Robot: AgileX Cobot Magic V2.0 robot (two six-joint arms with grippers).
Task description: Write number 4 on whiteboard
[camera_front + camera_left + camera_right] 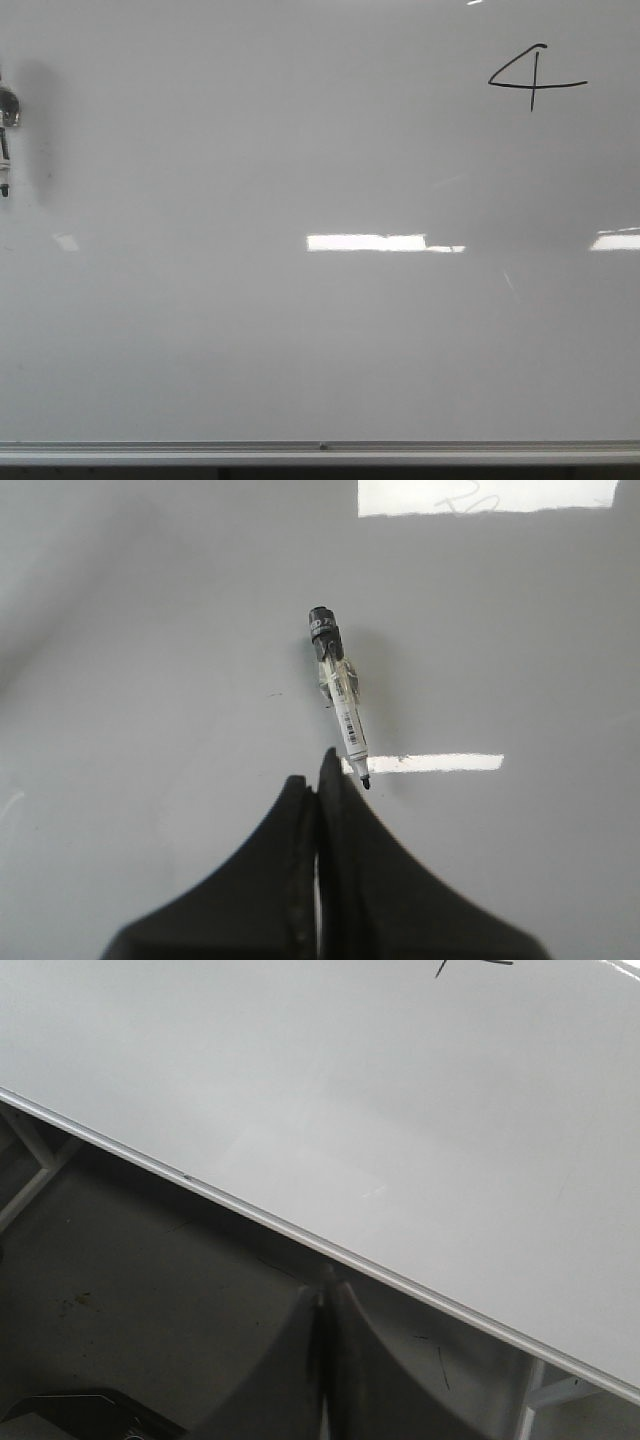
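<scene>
The whiteboard (300, 330) fills the front view, with its silver rail (320, 452) along the near edge. The number 4 (533, 80) is drawn in thin black line at the board's far right. A clear-bodied marker with a black cap lies on the board at the far left (5, 125). In the left wrist view the marker (340, 695) lies loose, its tip just beside my left gripper (318, 775), which is shut and empty. My right gripper (328, 1290) is shut and empty, off the board's near edge. Neither gripper shows in the front view.
Bright rectangular light reflections (368, 242) lie on the board. In the right wrist view the board's rail (300, 1235) runs diagonally, with dark floor (130, 1290) and white frame legs (35, 1165) below it. Black stroke ends (443, 969) show at the top.
</scene>
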